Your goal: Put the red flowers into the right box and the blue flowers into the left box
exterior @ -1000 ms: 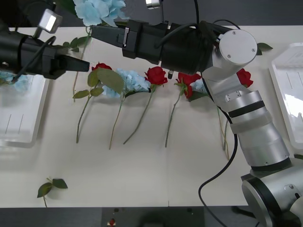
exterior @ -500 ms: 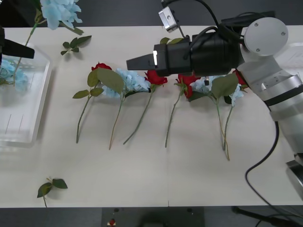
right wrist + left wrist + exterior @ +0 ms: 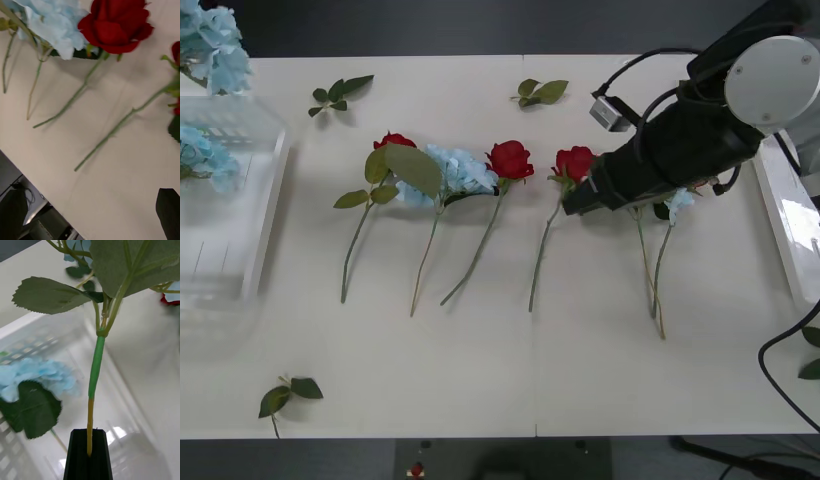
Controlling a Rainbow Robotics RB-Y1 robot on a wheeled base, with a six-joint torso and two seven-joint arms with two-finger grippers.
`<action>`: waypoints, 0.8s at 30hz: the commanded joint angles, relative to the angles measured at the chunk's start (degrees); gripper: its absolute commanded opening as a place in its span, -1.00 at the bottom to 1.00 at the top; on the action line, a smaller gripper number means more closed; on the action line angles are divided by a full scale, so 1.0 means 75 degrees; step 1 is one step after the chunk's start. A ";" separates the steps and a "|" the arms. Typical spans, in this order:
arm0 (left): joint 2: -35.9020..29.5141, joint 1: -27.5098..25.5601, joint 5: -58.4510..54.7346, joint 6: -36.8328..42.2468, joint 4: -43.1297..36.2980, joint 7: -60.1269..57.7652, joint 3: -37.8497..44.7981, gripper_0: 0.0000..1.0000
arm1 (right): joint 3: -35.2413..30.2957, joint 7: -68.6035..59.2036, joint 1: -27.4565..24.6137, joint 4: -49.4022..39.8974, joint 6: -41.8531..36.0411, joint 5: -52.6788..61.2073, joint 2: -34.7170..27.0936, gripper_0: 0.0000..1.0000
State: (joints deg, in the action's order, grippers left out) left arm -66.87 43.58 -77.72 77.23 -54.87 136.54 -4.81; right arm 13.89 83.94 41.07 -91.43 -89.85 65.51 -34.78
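Left gripper pinches a blue flower stem above the left box for release, while right gripper, finger spread unclear, hovers beside the red rose on the table.

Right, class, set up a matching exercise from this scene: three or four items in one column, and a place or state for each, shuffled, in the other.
Items
1. left gripper
2. right gripper
3. left box
4. leaf sprig

Places or states
A. holds a blue flower already
B. lies alone at the table's near edge
C. hovers by a red rose in the row
D. clamped on a flower stem

Pairs: 1-D, 2-C, 3-A, 4-B
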 commanded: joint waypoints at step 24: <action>0.0268 -0.0760 0.2968 -0.0149 0.0191 -0.2971 -0.0026 -1.00 | -0.0363 -0.2027 -0.1620 -0.0348 0.1445 -0.3098 -0.1070 1.00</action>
State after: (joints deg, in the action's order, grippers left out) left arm -65.72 37.59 -57.41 76.20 -52.83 119.15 -4.81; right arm 11.31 69.56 27.85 -95.16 -80.25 42.33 -42.44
